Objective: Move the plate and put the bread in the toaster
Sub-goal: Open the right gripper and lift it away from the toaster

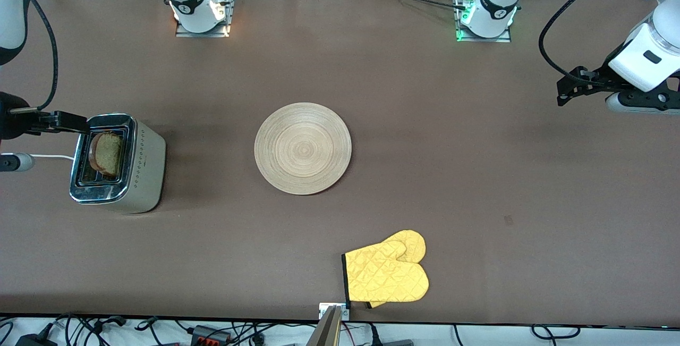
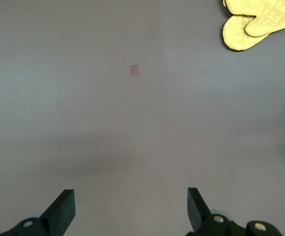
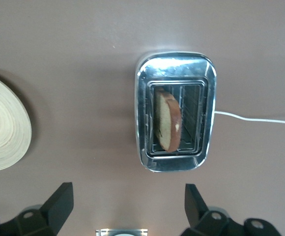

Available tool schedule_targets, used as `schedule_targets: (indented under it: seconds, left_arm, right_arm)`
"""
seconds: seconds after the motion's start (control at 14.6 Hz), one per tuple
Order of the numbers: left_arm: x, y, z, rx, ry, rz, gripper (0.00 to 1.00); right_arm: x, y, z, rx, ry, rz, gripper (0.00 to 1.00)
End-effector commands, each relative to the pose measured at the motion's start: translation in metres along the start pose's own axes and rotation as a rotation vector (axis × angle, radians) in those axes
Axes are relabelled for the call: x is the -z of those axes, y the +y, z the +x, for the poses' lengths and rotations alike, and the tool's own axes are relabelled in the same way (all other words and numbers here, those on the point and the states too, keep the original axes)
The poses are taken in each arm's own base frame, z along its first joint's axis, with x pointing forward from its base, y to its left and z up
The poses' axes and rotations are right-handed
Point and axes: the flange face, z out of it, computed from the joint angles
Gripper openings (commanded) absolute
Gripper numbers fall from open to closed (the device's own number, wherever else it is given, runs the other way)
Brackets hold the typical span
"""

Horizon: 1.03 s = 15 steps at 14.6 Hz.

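Observation:
The toaster [image 1: 119, 164] stands at the right arm's end of the table. The bread [image 1: 108, 153] stands tilted in its slot on the plate's side, also seen in the right wrist view [image 3: 168, 119]. The plate [image 1: 303, 148] lies bare at the table's middle; its edge shows in the right wrist view [image 3: 2, 123]. My right gripper [image 1: 64, 121] is open and empty, up in the air over the table beside the toaster [image 3: 176, 110]; its own view shows it too [image 3: 128, 204]. My left gripper [image 1: 571, 88] is open and empty over bare table at the left arm's end [image 2: 131, 206].
A yellow oven mitt [image 1: 388, 273] lies near the table's front edge, nearer to the front camera than the plate; it also shows in the left wrist view [image 2: 258, 22]. The toaster's white cord [image 1: 50, 156] runs off toward the table's end.

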Motion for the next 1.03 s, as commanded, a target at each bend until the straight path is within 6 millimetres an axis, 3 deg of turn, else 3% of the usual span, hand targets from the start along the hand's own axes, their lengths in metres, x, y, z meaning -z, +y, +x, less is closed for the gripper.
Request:
schedule_targets:
  seconds: [0.0, 0.34, 0.41, 0.48, 0.55, 0.69, 0.96]
  left_arm:
    - [0.003, -0.002, -0.002, -0.013, 0.002, -0.008, 1.0]
    - [0.003, -0.002, -0.002, -0.013, 0.004, -0.008, 1.0]
    - [0.003, -0.002, -0.002, -0.013, 0.004, -0.008, 1.0]
    - [0.003, -0.002, -0.002, -0.013, 0.004, -0.008, 1.0]
    - [0.003, -0.002, -0.002, -0.013, 0.004, -0.008, 1.0]
    - [0.003, -0.002, -0.002, -0.013, 0.002, -0.008, 1.0]
    - [0.003, -0.002, -0.002, -0.013, 0.004, -0.008, 1.0]
  right_arm:
    - [-0.003, 0.015, -0.006, -0.031, -0.033, 0.012, 1.0]
    - [0.005, -0.005, -0.001, -0.007, 0.028, 0.001, 1.0]
    - [0.01, -0.007, -0.008, -0.006, 0.059, 0.002, 1.0]
    - [0.004, -0.006, -0.013, -0.034, 0.074, 0.012, 1.0]
    - [0.013, 0.0, -0.028, -0.09, 0.139, 0.028, 1.0]
    - [0.011, 0.002, -0.053, -0.108, 0.217, 0.039, 1.0]
    - [-0.001, 0.016, -0.112, -0.132, 0.129, 0.088, 1.0]
